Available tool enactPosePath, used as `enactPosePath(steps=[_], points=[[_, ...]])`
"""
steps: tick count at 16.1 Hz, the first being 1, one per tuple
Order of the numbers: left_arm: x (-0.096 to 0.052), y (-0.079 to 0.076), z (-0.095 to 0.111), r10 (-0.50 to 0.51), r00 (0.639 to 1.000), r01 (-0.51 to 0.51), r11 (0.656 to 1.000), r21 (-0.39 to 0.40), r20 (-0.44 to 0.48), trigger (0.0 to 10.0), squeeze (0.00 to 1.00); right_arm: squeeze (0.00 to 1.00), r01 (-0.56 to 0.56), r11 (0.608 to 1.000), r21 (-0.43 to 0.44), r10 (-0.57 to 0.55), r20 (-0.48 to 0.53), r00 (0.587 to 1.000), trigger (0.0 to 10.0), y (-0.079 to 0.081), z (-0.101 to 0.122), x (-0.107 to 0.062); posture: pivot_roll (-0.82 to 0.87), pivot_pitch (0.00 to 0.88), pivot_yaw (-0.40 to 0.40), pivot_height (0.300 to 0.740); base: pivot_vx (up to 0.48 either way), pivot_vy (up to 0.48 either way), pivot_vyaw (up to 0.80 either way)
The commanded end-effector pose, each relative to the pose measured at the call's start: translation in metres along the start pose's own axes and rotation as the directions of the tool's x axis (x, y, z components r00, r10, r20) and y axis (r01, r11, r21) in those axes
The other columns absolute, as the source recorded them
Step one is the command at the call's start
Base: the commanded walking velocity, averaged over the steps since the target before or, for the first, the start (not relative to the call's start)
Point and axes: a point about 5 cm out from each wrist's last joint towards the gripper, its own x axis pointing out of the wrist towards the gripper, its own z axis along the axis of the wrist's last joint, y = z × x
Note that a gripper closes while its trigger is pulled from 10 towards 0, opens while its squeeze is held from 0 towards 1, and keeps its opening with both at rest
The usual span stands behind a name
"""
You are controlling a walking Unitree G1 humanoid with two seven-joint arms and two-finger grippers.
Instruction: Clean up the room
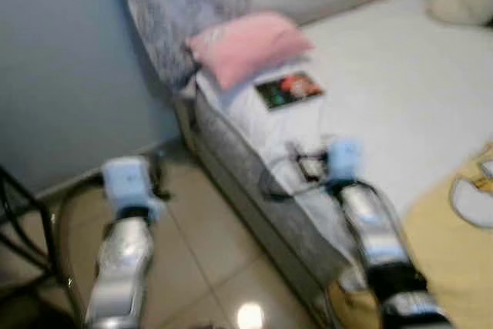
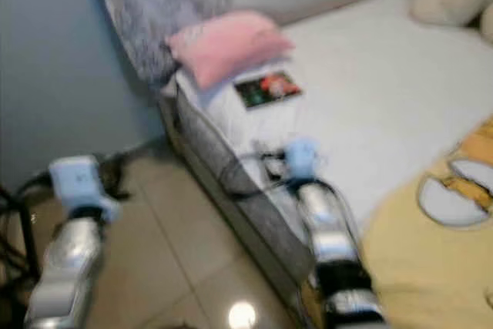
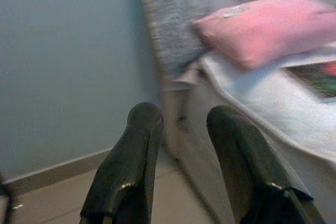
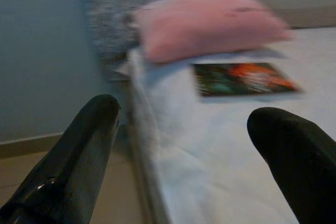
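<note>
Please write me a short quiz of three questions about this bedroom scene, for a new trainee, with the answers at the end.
1. True or false: the pink pillow lies on the floor.
2. Which thing lies on the bed just beside the pillow? A) a dark book B) a cup C) a shoe
3. Fill in: the fingers of the right gripper stand ____, with nothing between them.

Key
1. False; it lies on the bed, near the grey headboard.
2. A
3. open. The left gripper, over the tiled floor near the blue wall, is open too.
</note>
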Motion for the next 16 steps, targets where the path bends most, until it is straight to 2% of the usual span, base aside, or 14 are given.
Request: enactPosePath(steps=[1,5,11,12,14,16], points=[[-0.0007,-0.0063,0.0026,-0.011,1.0,0.011,1.0,-0.004,0.011,10.0,0.0,0.16,0.024,1.0,-0.012,-0.024,-0.013,1.0,10.0,-0.0103,-0.0039,-0.0049,-0.07,0.0,0.061,0.74,0.465,0.0,0.65],[-0.0034,-0.0051,0.0011,0.002,1.0,-0.002,1.0,-0.009,0.006,10.0,0.0,0.21,0.009,1.0,-0.013,-0.009,-0.015,1.0,10.0,-0.0083,-0.004,-0.0033,-0.06,0.0,0.048,0.74,0.471,0.0,0.64],[-0.0063,-0.0036,-0.0011,0.008,1.0,-0.008,1.0,-0.009,-0.004,10.0,0.0,0.21,0.013,1.0,-0.01,-0.013,-0.011,1.0,10.0,-0.0104,-0.0048,-0.0044,-0.05,0.0,0.049,0.74,0.477,0.0,0.64],[-0.0057,-0.0023,-0.0014,0.007,1.0,-0.007,1.0,-0.006,-0.006,10.0,0.0,0.19,0.034,0.999,-0.003,-0.034,-0.015,0.999,10.0,-0.0116,-0.0062,-0.0046,-0.05,0.0,0.052,0.74,0.48,0.0,0.61],[-0.0023,0.0005,-0.0008,0.001,1.0,-0.001,1.0,0.0,-0.012,10.0,0.0,0.04,0.049,0.999,-0.004,-0.049,-0.026,0.998,10.0,-0.0131,-0.008,-0.0048,-0.05,0.0,0.054,0.74,0.48,0.0,0.2],[-0.0015,0.0005,0.0009,-0.015,1.0,0.015,1.0,0.013,-0.005,10.0,0.0,0.04,0.04,0.999,-0.006,-0.04,-0.022,0.999,10.0,-0.0114,-0.0087,-0.0064,-0.06,0.0,0.059,0.74,0.48,0.0,0.0]])
